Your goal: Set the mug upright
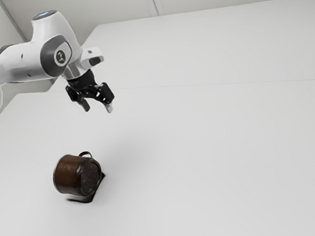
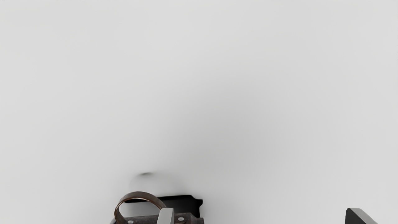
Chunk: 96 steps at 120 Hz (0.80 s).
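The brown mug (image 1: pixel 75 175) lies on its side on the white table, its dark round base facing the exterior view's right and its handle on the far, upper side. High above the table, the gripper (image 1: pixel 97 108) stands open, up and beyond the mug in the exterior view, holding nothing. In the wrist view the gripper (image 2: pixel 259 217) has its two fingertips wide apart. One fingertip overlaps part of the mug (image 2: pixel 149 219), whose handle loop shows beside it; the rest of the mug is cut off.
The white table (image 1: pixel 220 162) stretches around the mug. A dark shadow patch lies on the table beside the mug. Behind the table stands a pale raised panel or surface (image 1: pixel 212 45), with a wall beyond it.
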Each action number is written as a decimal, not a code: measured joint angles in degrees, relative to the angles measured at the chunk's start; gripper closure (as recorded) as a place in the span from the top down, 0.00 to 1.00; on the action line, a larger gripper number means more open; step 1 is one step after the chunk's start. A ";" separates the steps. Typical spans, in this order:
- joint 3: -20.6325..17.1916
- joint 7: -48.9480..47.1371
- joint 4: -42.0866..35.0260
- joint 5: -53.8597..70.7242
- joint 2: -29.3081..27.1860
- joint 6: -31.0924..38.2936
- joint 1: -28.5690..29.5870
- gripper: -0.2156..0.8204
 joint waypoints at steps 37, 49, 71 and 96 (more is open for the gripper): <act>1.31 5.57 -3.21 -3.56 -1.20 -0.20 10.03 0.79; 2.17 9.13 -3.19 -6.32 -0.11 -1.01 13.15 0.79; 5.63 16.24 -0.53 -13.11 5.63 -5.78 14.75 0.79; 8.31 22.72 -0.80 -23.17 9.09 -13.26 17.25 0.79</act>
